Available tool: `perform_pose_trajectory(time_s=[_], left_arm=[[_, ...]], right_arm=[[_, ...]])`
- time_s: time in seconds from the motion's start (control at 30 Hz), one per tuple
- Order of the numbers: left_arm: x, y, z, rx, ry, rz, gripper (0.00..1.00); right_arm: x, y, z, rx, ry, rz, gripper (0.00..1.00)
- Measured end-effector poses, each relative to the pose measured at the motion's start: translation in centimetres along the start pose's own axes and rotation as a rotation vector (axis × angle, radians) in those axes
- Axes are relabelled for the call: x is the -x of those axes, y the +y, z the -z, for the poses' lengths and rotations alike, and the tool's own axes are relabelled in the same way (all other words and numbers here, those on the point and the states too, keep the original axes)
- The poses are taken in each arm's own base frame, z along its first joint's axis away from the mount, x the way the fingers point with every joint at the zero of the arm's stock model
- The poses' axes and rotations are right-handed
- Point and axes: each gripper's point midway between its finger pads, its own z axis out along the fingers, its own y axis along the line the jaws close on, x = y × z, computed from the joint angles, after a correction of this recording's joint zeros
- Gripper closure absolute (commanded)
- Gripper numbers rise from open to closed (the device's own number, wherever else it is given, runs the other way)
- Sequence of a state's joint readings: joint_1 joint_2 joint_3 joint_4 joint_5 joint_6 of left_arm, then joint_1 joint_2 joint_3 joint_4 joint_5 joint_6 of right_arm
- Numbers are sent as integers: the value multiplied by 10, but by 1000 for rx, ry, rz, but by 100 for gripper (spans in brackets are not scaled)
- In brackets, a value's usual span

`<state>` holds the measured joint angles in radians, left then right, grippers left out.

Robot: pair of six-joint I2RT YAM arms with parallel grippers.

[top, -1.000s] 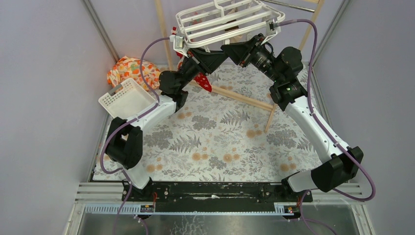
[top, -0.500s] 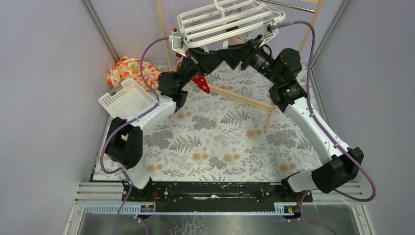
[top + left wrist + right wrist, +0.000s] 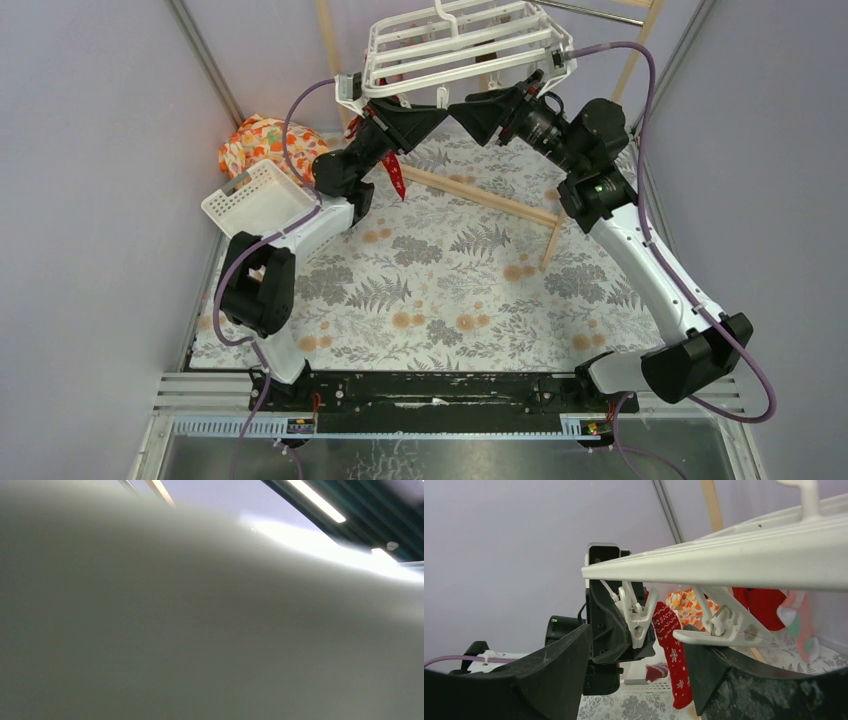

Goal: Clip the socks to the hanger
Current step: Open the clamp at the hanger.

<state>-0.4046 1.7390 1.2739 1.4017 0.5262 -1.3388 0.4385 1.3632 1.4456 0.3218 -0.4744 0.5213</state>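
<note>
1. The counter (image 3: 450, 290), spread with a grey fern-print cloth, fills the middle of the top view.
2. The left arm (image 3: 300, 225) rises from the lower left and the right arm (image 3: 630, 240) from the lower right. Their black heads nearly meet at the upper centre.
3. The white plastic grid-frame hanger (image 3: 460, 45) sits at the upper centre of the top view, above both arm heads. In the right wrist view one of its bars crosses the upper right.
4. A wooden pole rack (image 3: 480, 195) slants across the upper middle of the counter.
5. A white slotted basket (image 3: 258, 200) stands at the left edge, with an orange floral cloth bundle (image 3: 265, 145) just above it in the frame.
6. A bright red sock with a white pattern (image 3: 674, 655) hangs straight down in the centre of the right wrist view. Its top is just beside a small white clip (image 3: 636, 612) dangling from the hanger bar; I cannot tell whether the clip bites it.
7. A second white clip (image 3: 724, 627) hangs to the right of the sock.
8. The right jaws stand wide apart at the lower corners of their own view, gripping nothing. The left jaws are a dark block behind the first clip, and their own view is a pale blur, so I cannot tell their state.
</note>
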Motion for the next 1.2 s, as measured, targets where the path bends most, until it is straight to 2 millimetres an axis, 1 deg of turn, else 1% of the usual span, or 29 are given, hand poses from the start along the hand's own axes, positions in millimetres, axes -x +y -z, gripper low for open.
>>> perform_pose_trajectory(time_s=[0.13,0.3,0.43,0.6,0.8,0.97,1.2], left_arm=[[0,1,5,-25,8,48,100],[-4,4,8,-64,28,118,100],[-6,5,9,-71,40,167,100],[-7,1,9,-79,61,208,100],[-9,-3,9,-86,78,234,100],[-9,-5,8,-90,81,241,100],[-10,-3,9,-87,85,243,100]], right_arm=[[7,8,0,27,-1,-1,29],[11,16,-2,64,3,-11,32],[4,11,-6,64,23,-27,32],[-4,4,-9,46,48,-31,32],[-7,1,-8,34,63,-19,32],[-7,-1,-11,34,64,-24,34],[-13,-6,-15,24,71,-40,36]])
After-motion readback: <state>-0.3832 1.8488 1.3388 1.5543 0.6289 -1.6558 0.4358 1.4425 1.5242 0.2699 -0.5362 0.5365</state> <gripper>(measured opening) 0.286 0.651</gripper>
